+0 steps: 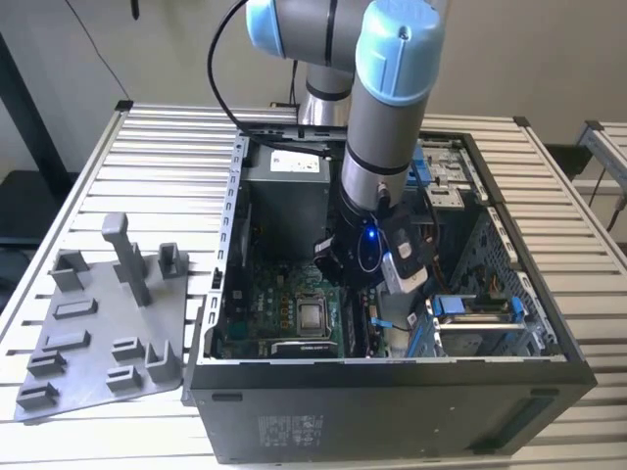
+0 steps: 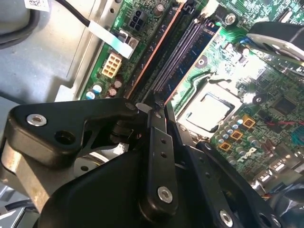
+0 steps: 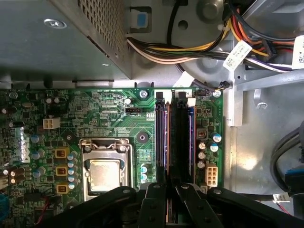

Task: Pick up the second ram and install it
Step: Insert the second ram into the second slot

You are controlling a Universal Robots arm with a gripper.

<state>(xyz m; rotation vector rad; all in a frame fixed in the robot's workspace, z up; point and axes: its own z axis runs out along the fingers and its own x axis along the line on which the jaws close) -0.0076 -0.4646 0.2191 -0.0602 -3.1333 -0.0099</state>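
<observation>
My gripper (image 1: 364,279) reaches down inside the open computer case (image 1: 220,294), over the green motherboard (image 3: 114,118). In the first wrist view, the second ram (image 3: 165,142) shows edge-on as a thin blue-purple strip. It stands in the memory slot nearest the processor socket (image 3: 107,173) and runs in between the fingers. My gripper (image 3: 167,189) is shut on its near end. The second wrist view shows the black fingers (image 2: 156,142) pressed together at the gripper (image 2: 159,105), right above the slots. Another thin stick (image 3: 190,137) stands in the outer slot.
The power supply (image 3: 57,38) and a bundle of coloured cables (image 3: 190,47) lie beyond the slots. Drive bays with blue clips (image 1: 470,308) fill the case on the exterior view's right. A grey moulded tray (image 1: 98,323) rests on the slatted table (image 1: 167,147) on that view's left.
</observation>
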